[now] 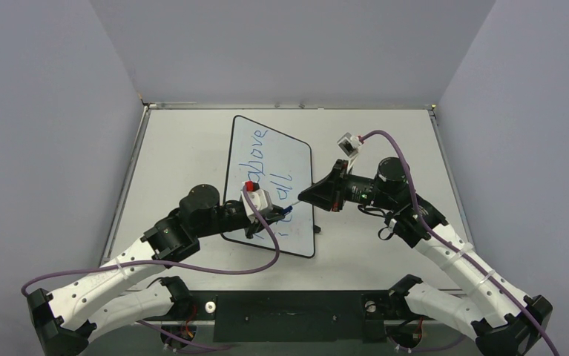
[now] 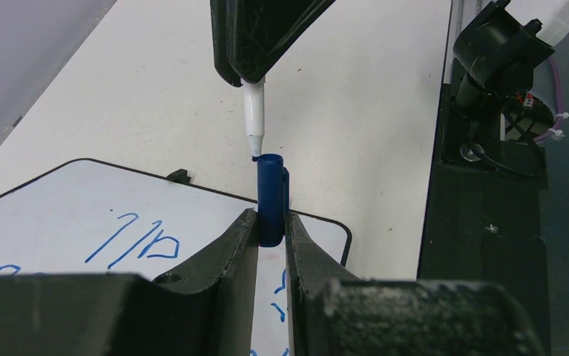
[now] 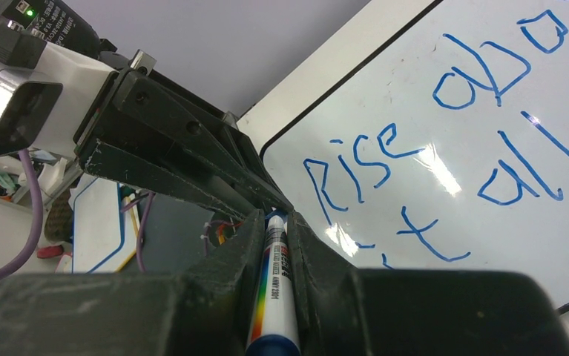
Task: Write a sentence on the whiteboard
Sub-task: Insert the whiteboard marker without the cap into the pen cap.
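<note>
The whiteboard (image 1: 301, 226) lies on the table, turned at an angle. The sentence (image 1: 264, 159) is on it in blue marker; the right wrist view reads "Rise abo…" over "it all" (image 3: 444, 141). My left gripper (image 2: 271, 222) is shut on a blue marker cap (image 2: 271, 194), held above the board's near corner (image 2: 326, 226). My right gripper (image 3: 275, 219) is shut on the white marker (image 3: 272, 297). The marker's tip (image 2: 254, 122) is at the cap's open mouth. In the top view the two grippers (image 1: 285, 211) (image 1: 303, 197) meet tip to tip over the board.
The white table (image 1: 385, 141) has a metal rim and grey walls on three sides. A black rail (image 1: 288, 315) runs along the near edge between the arm bases. Purple cables (image 1: 192, 271) trail from both wrists. The right arm's base (image 2: 500, 52) stands beyond the table edge.
</note>
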Controlling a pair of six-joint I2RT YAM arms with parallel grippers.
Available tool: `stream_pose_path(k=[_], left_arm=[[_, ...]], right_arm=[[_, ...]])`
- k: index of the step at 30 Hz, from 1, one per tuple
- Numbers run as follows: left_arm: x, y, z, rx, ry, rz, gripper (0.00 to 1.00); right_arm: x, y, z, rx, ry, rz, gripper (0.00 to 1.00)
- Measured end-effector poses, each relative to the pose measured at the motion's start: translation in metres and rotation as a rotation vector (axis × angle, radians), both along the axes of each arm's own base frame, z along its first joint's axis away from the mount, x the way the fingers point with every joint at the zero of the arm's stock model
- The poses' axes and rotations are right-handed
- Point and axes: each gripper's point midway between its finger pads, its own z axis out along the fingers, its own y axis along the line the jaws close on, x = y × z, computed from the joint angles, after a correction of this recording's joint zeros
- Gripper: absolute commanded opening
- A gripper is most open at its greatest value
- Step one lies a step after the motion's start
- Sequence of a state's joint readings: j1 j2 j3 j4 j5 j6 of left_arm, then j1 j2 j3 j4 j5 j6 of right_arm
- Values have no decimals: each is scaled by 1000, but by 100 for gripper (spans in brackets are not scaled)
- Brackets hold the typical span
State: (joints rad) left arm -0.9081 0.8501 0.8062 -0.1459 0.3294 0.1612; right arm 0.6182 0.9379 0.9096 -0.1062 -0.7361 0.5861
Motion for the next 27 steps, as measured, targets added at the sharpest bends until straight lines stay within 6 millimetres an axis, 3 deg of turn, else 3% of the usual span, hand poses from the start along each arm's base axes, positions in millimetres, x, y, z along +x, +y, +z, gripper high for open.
stream_pose_path(k=[27], left_arm=[[2, 1, -3, 4, 5, 16, 0]], right_arm=[[-6, -6, -3, -57, -33, -12, 0]])
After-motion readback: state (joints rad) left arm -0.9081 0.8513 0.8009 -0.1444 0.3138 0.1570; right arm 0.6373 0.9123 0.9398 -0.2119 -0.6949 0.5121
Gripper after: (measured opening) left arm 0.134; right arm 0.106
